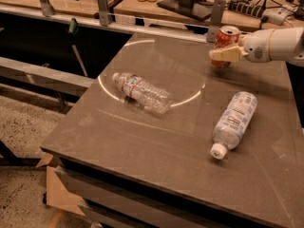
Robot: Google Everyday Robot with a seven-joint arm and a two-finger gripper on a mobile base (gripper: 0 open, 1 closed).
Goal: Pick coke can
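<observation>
Standing upright at the far right of the counter [156, 146], the coke can [227, 37] has its long axis vertical and its silver top pointing up. The gripper [221, 54] reaches in from the right at the can's mid-height, its cream end lying across the can's near side. Whether it is clamped on the can or loose cannot be told. A clear crinkled bottle [141, 92] lies on its side left of centre. A white-labelled bottle [233, 121] lies at the near right, cap toward the near edge.
</observation>
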